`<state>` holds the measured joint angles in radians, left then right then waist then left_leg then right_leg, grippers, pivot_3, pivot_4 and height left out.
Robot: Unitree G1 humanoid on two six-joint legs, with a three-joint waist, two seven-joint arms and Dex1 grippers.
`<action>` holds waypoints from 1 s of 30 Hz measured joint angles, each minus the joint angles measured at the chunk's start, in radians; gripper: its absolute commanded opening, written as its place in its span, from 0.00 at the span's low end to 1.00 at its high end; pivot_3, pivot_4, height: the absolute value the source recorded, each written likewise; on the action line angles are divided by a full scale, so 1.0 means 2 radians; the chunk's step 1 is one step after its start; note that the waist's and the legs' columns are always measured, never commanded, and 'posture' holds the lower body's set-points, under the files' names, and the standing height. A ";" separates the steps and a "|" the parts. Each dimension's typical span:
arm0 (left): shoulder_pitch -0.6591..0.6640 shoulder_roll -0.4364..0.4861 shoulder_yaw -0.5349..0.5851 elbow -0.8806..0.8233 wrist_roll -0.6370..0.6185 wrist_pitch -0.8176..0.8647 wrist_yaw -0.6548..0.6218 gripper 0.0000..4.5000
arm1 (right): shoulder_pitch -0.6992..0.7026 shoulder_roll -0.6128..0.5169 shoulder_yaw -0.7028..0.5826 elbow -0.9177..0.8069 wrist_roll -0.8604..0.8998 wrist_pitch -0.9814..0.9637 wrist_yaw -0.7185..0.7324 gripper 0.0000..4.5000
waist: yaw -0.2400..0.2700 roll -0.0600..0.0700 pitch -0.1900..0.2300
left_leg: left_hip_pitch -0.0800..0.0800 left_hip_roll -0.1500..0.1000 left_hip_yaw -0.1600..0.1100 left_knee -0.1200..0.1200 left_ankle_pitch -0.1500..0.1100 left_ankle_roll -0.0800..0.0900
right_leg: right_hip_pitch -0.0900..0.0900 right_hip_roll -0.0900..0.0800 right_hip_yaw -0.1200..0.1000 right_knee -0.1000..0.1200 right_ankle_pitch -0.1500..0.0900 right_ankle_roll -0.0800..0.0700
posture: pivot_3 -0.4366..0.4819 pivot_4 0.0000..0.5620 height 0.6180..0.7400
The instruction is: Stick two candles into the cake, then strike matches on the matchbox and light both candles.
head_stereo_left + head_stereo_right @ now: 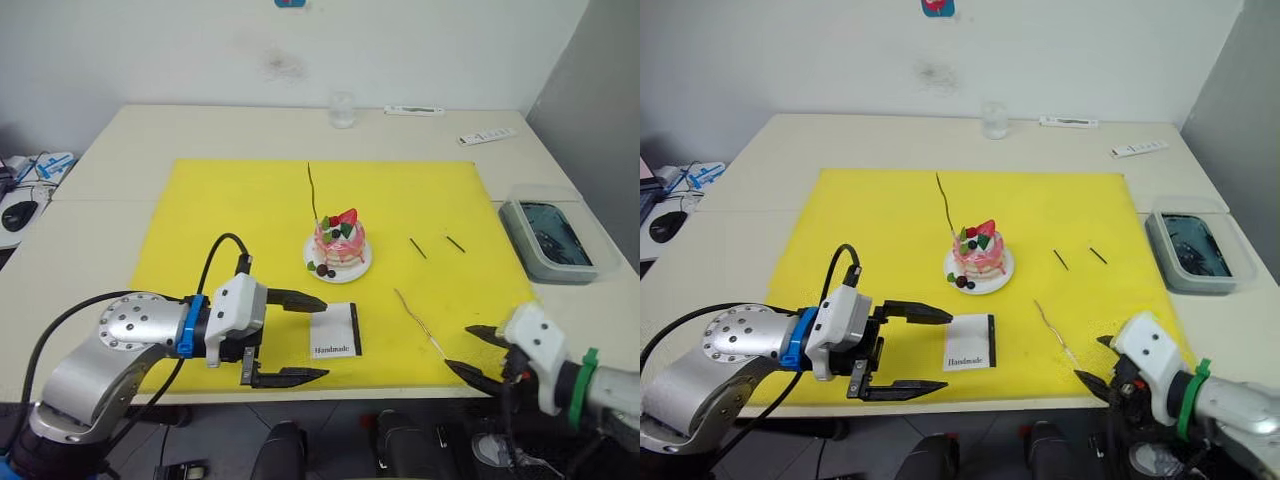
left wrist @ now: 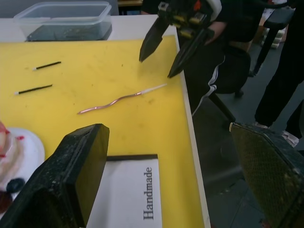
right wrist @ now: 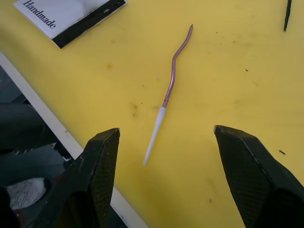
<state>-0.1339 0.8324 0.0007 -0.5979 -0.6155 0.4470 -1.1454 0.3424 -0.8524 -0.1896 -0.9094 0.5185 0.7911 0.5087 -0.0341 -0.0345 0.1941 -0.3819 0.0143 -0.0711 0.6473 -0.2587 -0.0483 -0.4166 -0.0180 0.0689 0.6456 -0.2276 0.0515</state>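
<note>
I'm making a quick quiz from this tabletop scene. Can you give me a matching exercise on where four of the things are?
Things:
1. cake
2. matchbox
3. loose candle
4. two matches

Places:
A. beside the left gripper
B. lying before the open right gripper
C. on the mat between cake and plastic tub
D. on a white plate, one candle standing in it

Pairs: 1-D, 2-A, 3-B, 4-C

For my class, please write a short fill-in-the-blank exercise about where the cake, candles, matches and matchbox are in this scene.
1. One candle already stands upright in the ____.
2. The other candle lies flat on the yellow mat, in front of the open ____ gripper.
3. The two matches lie on the mat between the cake and the clear plastic ____.
4. The open left gripper hovers beside the white ____ printed "Handmade".

Missing words: cake; right; container; matchbox
</note>
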 measured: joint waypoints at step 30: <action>-0.052 -0.017 -0.038 0.000 0.004 0.014 0.026 1.00 | -0.047 0.075 0.038 0.023 -0.034 0.049 -0.026 0.01 | 0.001 0.000 0.000 | 0.000 0.000 -0.001 0.000 0.000 0.000 | 0.001 0.000 0.000 0.000 0.000 0.000 | 0.48 0.27 1.00</action>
<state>-0.2376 0.7983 -0.0761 -0.5978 -0.6066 0.4750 -1.0942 0.2491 -0.7016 -0.1139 -0.8629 0.4510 0.8886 0.4576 -0.0315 -0.0343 0.1941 -0.3821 0.0136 -0.0722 0.6473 -0.2587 -0.0482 -0.4154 -0.0180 0.0688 0.6457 -0.2277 0.0514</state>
